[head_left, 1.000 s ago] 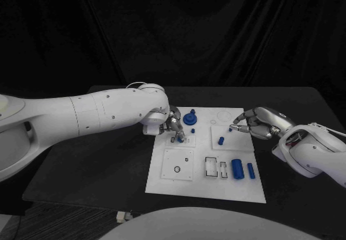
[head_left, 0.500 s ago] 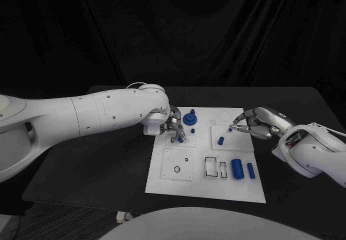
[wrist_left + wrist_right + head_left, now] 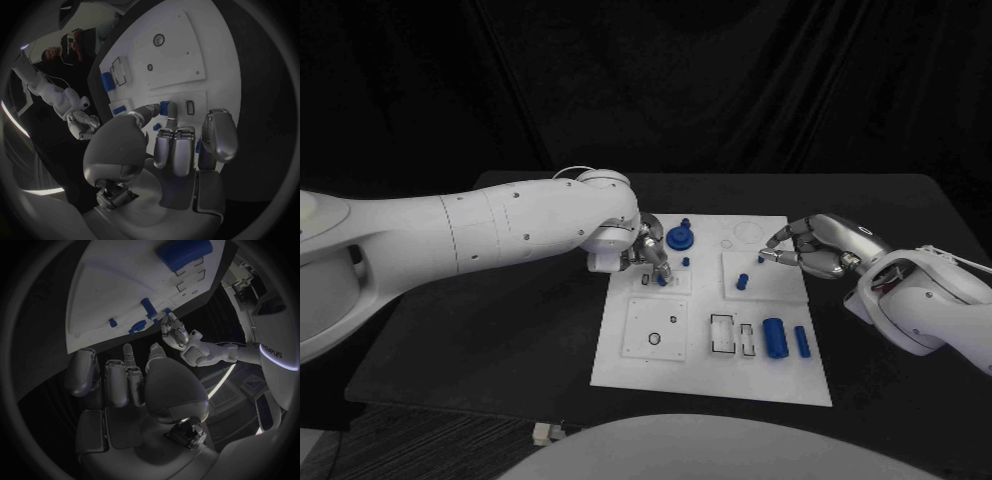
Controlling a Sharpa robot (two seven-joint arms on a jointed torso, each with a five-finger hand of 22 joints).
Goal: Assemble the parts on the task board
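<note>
The white task board (image 3: 711, 345) lies mid-table. My left hand (image 3: 643, 252) hangs over its left side, toward the far end, thumb and a fingertip pinching a small blue part (image 3: 661, 279) that stands in the board; the left wrist view shows that part (image 3: 164, 107) between the tips. My right hand (image 3: 812, 244) hovers over the board's far right edge, fingers half curled and holding nothing, just beside a small blue peg (image 3: 762, 261). A blue knob (image 3: 679, 238) stands at the far left, and another blue piece (image 3: 743, 283) sits mid-board.
Two blue cylinders (image 3: 773, 337) (image 3: 802, 341) lie side by side at the board's near right, next to rectangular slots (image 3: 723, 335). A square plate with a round hole (image 3: 656, 333) takes the near left. Black table (image 3: 516, 330) surrounds the board.
The left hand's fingers have lifted very slightly at the small blue part. The right hand has stayed where it was.
</note>
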